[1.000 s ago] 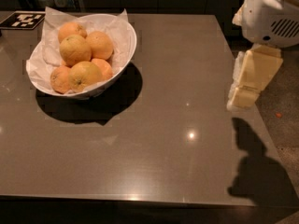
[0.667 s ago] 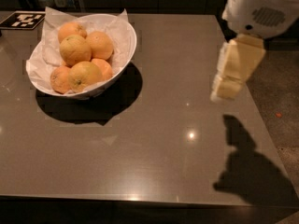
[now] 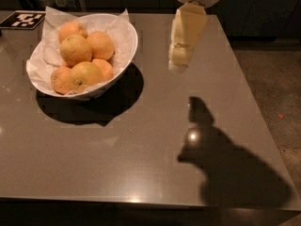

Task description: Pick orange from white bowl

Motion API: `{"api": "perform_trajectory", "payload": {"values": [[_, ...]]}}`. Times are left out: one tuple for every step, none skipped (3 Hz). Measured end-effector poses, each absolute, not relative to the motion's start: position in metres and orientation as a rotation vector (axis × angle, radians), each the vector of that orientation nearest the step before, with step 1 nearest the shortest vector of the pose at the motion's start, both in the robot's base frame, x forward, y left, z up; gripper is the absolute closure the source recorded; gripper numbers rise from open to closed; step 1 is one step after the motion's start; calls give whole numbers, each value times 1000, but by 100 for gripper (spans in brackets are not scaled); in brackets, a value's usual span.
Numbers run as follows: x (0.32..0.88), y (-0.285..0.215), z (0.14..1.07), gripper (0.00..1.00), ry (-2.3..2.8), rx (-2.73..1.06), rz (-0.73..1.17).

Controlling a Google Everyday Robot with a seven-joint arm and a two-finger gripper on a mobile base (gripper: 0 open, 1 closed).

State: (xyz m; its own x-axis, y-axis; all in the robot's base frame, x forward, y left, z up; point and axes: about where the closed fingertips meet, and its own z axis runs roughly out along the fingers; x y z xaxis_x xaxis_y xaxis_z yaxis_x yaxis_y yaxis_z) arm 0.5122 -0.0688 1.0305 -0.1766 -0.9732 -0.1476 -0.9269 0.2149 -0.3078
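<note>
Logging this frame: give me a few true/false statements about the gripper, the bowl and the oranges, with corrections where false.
1. The gripper hangs over the table, right of the white bowl. True.
2. The gripper holds the orange. False: the orange lies in the bowl, apart from the gripper.
3. Crumpled white paper lines the bowl. True.
4. The bowl stands on the floor. False: it stands on the table.
</note>
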Motion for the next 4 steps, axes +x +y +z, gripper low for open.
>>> {"api": "perform_trajectory", "payload": {"values": [[519, -57, 1037, 0, 2138, -1771, -212], [527, -33, 1039, 0, 2094, -1780, -191], [544, 8, 1041, 0, 2086, -1802, -201], [569, 56, 1041, 0, 2055, -1822, -226]]}}
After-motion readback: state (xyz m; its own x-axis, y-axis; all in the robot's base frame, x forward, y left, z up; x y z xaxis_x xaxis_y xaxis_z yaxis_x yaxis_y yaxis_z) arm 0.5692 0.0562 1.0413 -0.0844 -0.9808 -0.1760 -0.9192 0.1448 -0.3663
